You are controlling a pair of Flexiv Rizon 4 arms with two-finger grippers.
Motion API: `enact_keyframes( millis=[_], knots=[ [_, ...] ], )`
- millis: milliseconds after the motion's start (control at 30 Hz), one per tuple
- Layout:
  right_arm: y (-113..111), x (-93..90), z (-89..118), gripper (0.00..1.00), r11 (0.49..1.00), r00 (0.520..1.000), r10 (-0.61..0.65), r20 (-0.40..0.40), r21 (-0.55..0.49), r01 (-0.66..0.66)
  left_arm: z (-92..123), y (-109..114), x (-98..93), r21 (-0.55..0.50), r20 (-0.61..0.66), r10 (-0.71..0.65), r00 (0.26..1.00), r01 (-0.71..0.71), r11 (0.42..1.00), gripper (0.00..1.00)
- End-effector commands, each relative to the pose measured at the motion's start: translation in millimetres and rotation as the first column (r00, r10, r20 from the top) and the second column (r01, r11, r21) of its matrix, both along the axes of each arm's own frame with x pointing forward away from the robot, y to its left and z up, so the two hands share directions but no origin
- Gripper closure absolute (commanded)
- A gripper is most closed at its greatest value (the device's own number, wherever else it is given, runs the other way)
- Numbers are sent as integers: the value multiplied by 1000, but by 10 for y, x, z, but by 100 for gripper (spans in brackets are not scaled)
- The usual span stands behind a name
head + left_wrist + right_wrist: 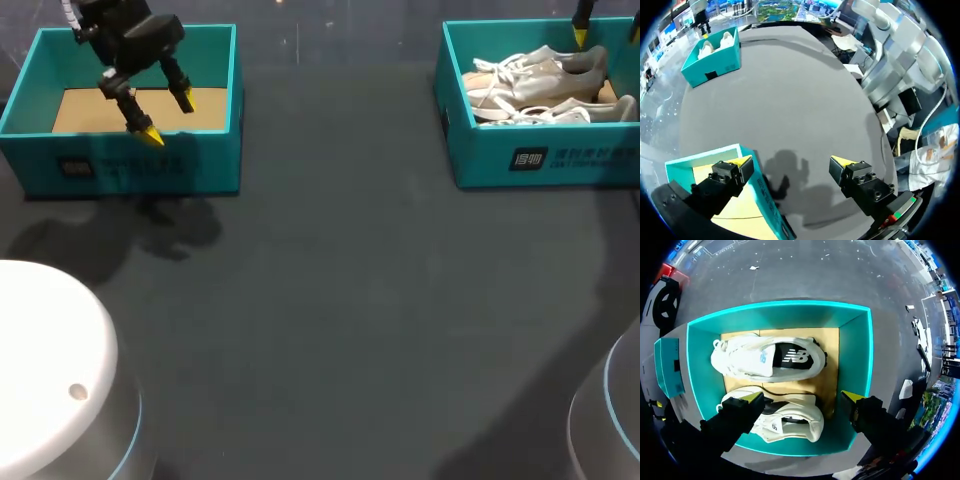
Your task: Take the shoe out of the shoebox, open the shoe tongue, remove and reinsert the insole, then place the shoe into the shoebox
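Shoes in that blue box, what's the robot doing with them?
Nothing is held yet. Two white shoes lie side by side in the right box. The right gripper hangs open above them and touches neither. The left gripper hangs open over the front wall of the left box, which has no shoes in it. No shoe has been taken out yet.
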State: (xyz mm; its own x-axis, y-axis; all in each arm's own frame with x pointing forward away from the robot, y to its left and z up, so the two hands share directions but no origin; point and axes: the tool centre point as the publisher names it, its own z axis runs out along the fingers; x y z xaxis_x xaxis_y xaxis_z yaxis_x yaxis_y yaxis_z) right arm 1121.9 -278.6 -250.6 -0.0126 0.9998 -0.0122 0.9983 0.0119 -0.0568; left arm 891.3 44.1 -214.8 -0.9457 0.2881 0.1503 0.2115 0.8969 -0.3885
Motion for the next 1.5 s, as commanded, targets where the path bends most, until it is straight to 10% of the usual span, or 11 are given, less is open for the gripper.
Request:
enact_keyframes(
  millis=[33, 300, 733, 1500],
  knots=[
    [102, -352, 151, 0, 1000, 999, 11, 52, -4, -11, 52, 173, 64, 101, -30, 531, 847, -526, 845, 0],
    [246, -603, 367, 0, 1000, 998, 23, 65, 11, -23, 116, 509, 224, 256, 63, 843, 534, -826, 503, 0],
    [468, -997, 523, 0, 998, 997, 35, 69, 46, -38, 161, 1052, 326, 291, 233, 967, 100, -956, 29, 0],
    [752, -1461, 588, 0, 988, 992, 94, 81, 113, -103, 78, 1816, 492, 335, 385, 889, -248, -860, -384, 0]
  ],
)
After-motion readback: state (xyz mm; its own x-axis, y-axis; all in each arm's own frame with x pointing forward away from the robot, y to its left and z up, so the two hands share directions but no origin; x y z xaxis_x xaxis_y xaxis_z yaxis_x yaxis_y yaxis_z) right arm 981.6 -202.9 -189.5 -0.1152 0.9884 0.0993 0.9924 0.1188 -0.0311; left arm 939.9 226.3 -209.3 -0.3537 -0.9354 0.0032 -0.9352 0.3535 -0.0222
